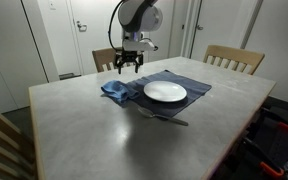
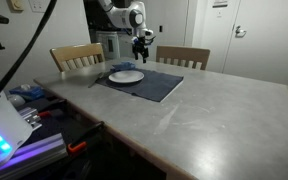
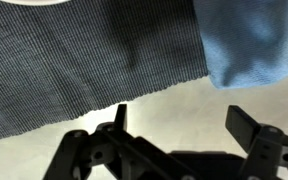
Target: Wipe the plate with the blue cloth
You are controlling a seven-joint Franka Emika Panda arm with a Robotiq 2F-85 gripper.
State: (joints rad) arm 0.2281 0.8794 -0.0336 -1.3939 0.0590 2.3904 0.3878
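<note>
The round white plate (image 1: 165, 92) (image 2: 126, 76) lies on a grey-blue placemat (image 1: 189, 82) (image 3: 74, 60). The crumpled blue cloth (image 1: 115, 91) (image 3: 249, 40) rests partly on the placemat's edge, beside the plate. In both exterior views my gripper (image 1: 128, 68) (image 2: 141, 56) hangs open above bare table beside the cloth, well clear of it. The wrist view shows the gripper (image 3: 181, 118) with only bare table between its fingers, the cloth at the upper right, and a sliver of the plate rim (image 3: 29, 2) at the top left.
The placemat lies on a grey table (image 1: 94, 130) (image 2: 214, 110). A utensil (image 1: 169, 117) lies by the placemat's near edge. Wooden chairs (image 1: 234, 58) (image 1: 104, 58) stand at the far side. Equipment (image 2: 14, 135) sits beside the table.
</note>
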